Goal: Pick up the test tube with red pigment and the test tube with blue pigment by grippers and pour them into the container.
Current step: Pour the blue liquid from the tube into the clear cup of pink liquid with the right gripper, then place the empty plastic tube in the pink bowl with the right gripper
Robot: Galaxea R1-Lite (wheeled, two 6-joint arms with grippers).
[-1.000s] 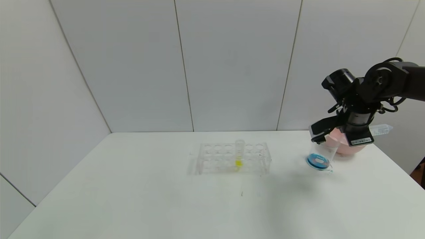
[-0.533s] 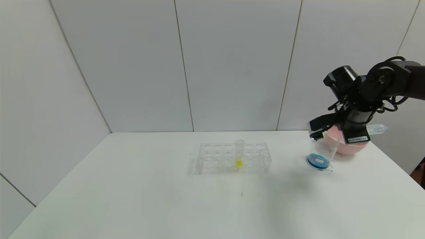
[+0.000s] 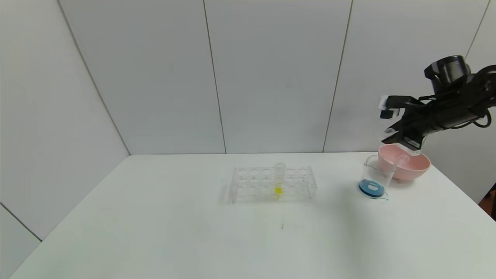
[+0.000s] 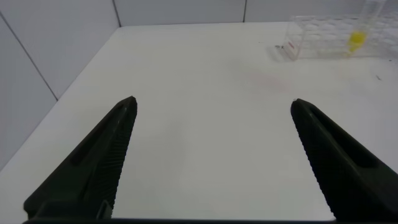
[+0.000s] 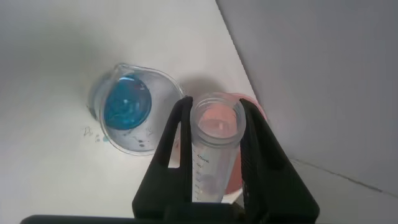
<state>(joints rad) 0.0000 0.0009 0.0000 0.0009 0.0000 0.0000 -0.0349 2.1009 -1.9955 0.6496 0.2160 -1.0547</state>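
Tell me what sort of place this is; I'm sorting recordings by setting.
Probably a mock lab bench inside a plain white-panelled enclosure: a clear tube rack holding a yellow-liquid tube, a beaker with blue liquid, and a pink bowl on a white table.

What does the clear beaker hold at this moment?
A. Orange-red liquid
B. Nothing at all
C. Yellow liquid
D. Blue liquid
D: the container has a pool of bright blue liquid at its bottom, seen in the head view and from above in the right wrist view, while the right gripper grips an emptied clear tube above the pink bowl.
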